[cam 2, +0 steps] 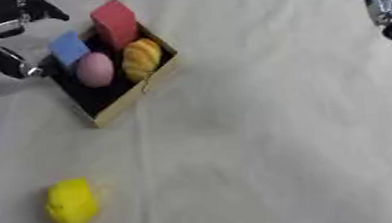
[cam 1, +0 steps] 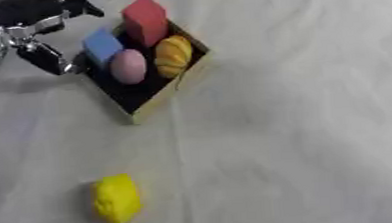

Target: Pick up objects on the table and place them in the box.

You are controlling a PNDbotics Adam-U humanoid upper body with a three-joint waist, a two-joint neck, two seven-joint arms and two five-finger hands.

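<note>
The box (cam 1: pixel 159 100), upper left of frame, already holds four objects; the left hand (cam 1: pixel 39 25) hovers beside it, fingers relaxed and empty. The yellow object (cam 1: pixel 116 199), lower left, awaits pickup; the right hand (cam 2: pixel 389 5), upper right, is too cropped to judge its fingers.

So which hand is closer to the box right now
The left. The left hand hangs beside the box's far left edge, next to the blue block. The right arm shows only at the right eye view's upper right edge, well across the cloth from the box.

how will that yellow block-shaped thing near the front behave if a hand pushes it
The yellow thing looks blocky and flat-sided, so it may slide on the cloth when pushed. Its bumpy surface probably aids grip. It seems like a light toy.
</note>
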